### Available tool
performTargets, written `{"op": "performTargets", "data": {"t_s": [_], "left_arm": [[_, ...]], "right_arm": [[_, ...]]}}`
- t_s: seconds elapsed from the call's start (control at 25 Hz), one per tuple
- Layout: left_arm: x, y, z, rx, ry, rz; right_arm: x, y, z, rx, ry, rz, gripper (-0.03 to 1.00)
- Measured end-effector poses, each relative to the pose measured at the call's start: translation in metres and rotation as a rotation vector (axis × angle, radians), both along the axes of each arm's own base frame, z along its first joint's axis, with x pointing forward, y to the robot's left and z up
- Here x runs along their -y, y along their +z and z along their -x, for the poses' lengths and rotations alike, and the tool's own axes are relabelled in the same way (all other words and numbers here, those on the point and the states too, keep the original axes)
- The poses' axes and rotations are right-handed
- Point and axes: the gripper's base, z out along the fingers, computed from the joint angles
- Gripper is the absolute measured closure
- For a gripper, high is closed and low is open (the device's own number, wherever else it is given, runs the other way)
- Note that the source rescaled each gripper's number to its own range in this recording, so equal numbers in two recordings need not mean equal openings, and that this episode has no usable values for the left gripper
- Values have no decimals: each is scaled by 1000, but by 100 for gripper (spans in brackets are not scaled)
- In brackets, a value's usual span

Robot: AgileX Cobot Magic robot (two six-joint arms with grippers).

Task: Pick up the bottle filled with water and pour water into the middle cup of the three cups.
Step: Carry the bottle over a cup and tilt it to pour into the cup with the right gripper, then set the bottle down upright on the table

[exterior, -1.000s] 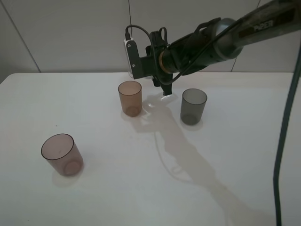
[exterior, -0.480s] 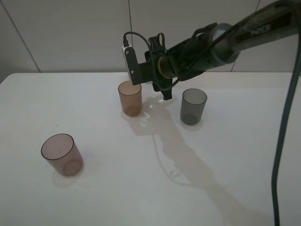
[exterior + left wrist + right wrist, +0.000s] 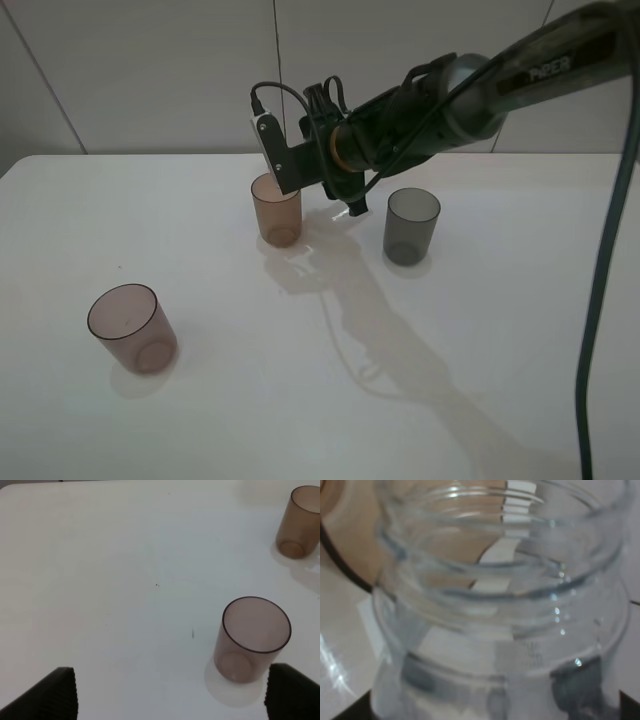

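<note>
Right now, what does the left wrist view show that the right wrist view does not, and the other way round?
Only the left wrist view shows the mauve cup, standing upright, and the left gripper, open with its fingers far apart at the picture's edges. Only the right wrist view shows the bottle, close up and uncapped, its threaded neck filling most of the picture. Both show the orange cup, which in the right wrist view sits just beyond the bottle's neck, and the white table.

Black arm (image 3: 440, 95), white lettering (image 3: 553, 70); looped black cable (image 3: 272, 86)
</note>
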Motion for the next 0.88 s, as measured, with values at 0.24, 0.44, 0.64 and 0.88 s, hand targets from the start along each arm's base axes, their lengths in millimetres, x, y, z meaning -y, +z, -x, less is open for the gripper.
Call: {"op": "performTargets", "data": {"t_s": [0.24,0.44,0.64,0.88], "left_arm": [[0,0,0,0,0,0],[0,0,0,0,0,0],[0,0,0,0,0,0],[0,0,0,0,0,0]], "right_arm": [[0,2,-1,20,9,29,93],[1,5,-5,38,-5,32,93],[2,6,-5,42,-10,38,93],[2,6,-5,51,10,65,93]]}}
